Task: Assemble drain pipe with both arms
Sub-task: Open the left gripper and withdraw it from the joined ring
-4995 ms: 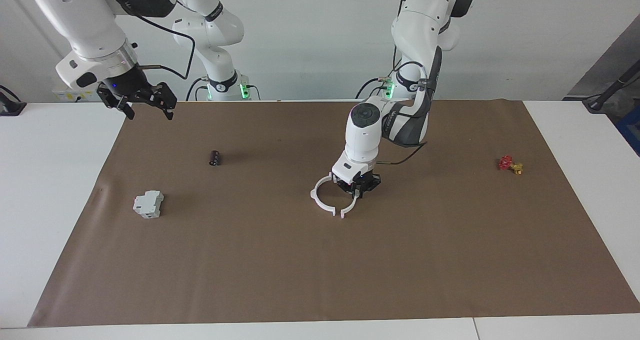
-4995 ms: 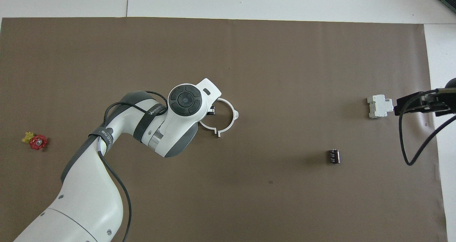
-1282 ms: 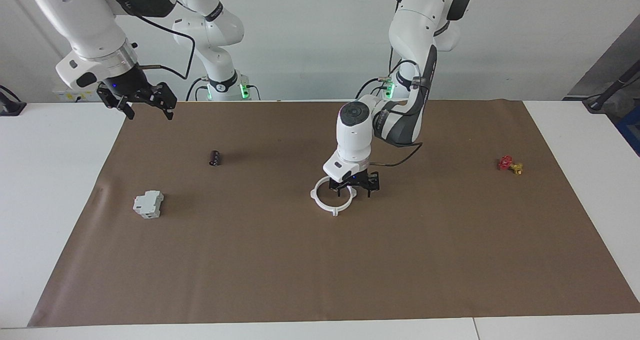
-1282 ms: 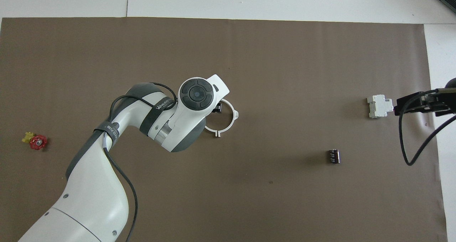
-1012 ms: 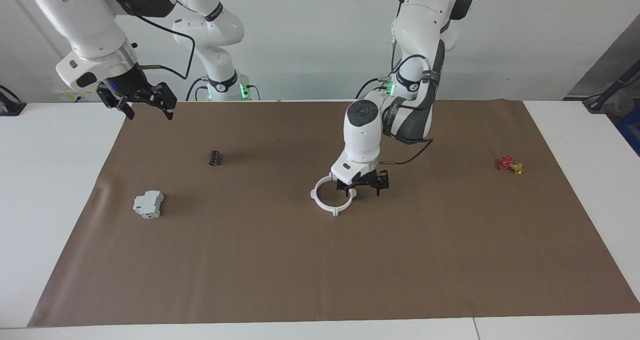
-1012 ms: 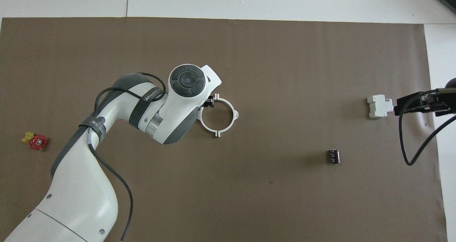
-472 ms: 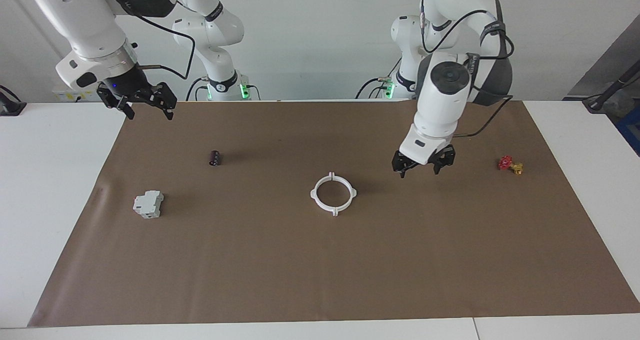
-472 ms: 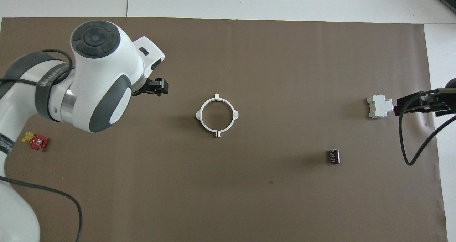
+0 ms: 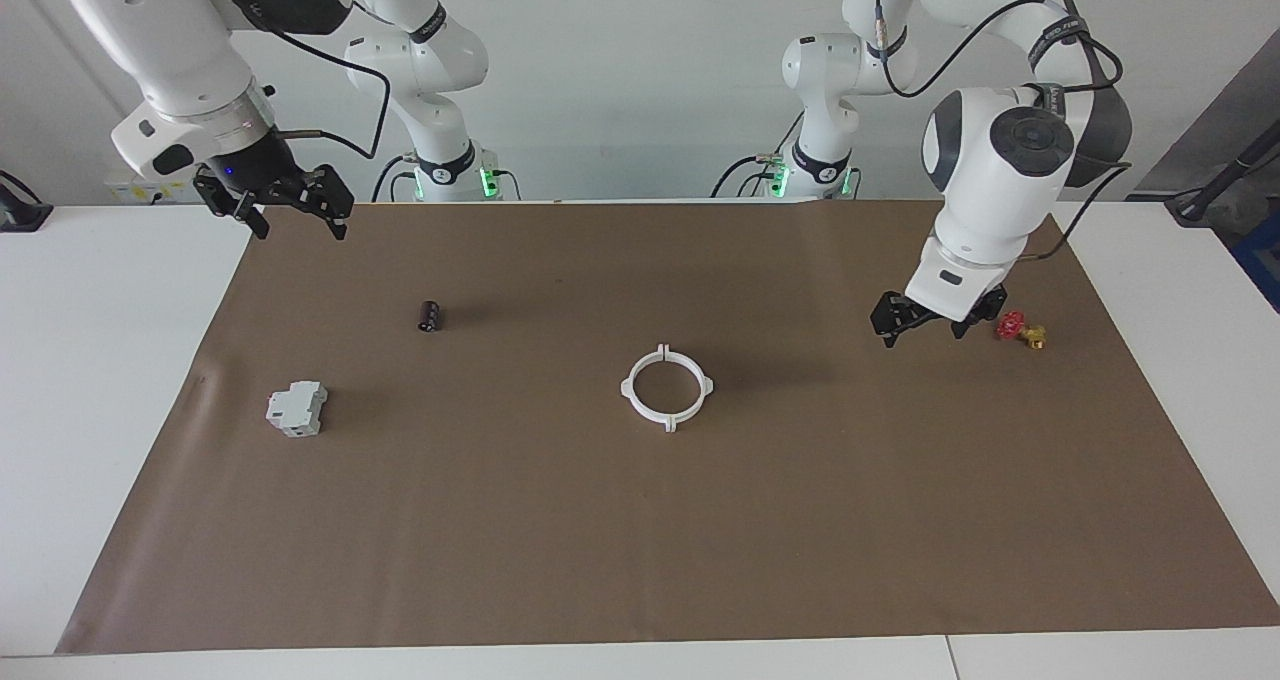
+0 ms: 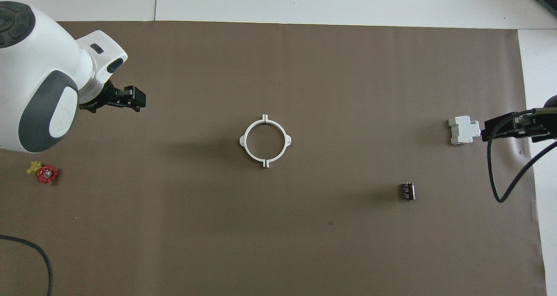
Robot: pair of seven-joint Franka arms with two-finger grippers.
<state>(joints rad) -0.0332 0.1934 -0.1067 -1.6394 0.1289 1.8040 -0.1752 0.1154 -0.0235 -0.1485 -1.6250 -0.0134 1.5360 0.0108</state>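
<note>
The drain pipe (image 9: 628, 390) (image 10: 243, 141) lies flat in the middle of the brown mat as one closed white ring, its two halves joined and its small tabs pointing outward. Nothing touches it. My left gripper (image 9: 925, 328) (image 10: 130, 99) hangs open and empty above the mat toward the left arm's end, well away from the ring and close to a small red and yellow valve. My right gripper (image 9: 300, 222) (image 10: 491, 128) waits open and empty, raised over the mat's edge at the right arm's end.
A grey-white boxy block (image 9: 296, 408) (image 10: 463, 129) and a small black cylinder (image 9: 430, 315) (image 10: 407, 190) lie on the brown mat (image 9: 640, 540) toward the right arm's end. The red and yellow valve (image 9: 1019, 329) (image 10: 43, 173) sits toward the left arm's end.
My left gripper brought the ring's halves together, let go, then rose and swung away toward the left arm's end. The ring stays closed on the mat. The right arm has not moved.
</note>
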